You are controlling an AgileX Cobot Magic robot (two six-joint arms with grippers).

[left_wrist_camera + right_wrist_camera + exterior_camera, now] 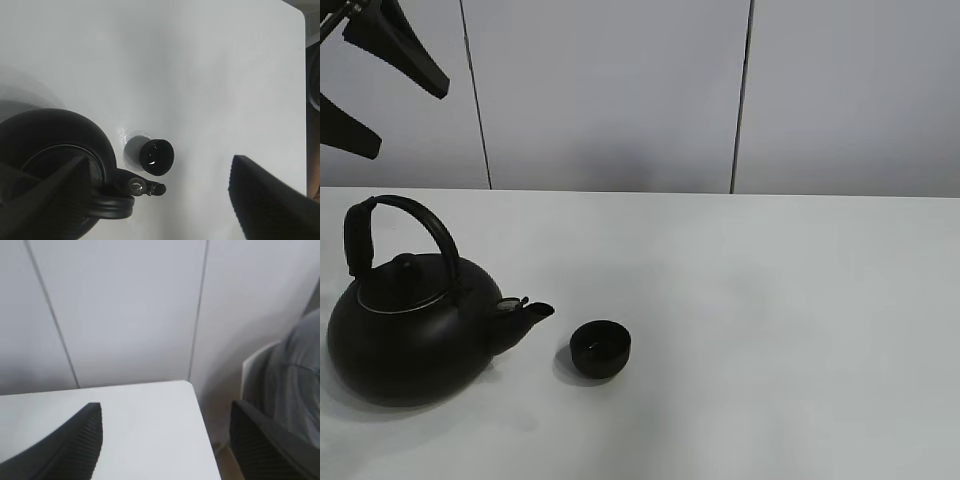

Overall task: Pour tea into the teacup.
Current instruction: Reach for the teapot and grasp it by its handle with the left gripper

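The left pincer (410, 120) hung high over the far left of the worktop (800, 300), its jaws spread wide and holding nothing. Below it stood the kettle (408, 335), its arched handle (415, 212) upright and its spout (525, 315) aimed at the teacup (600, 348), which sat on the worktop just beside the spout tip, apart from it.

The handle was thin and curved, so a grip taken off its crown would likely let the heavy kettle swing. The cup was small and close, so a swinging or early-tilted spout could knock it over or send tea past its narrow mouth.

The high view gave the handle's height and arch. The left wrist view looked straight down instead, showing the cup's inside and the bare gap between spout and cup.

The right pincer (165, 407) appeared only in its own wrist view, jaws apart and empty, over a worktop corner near the wall, away from both things.
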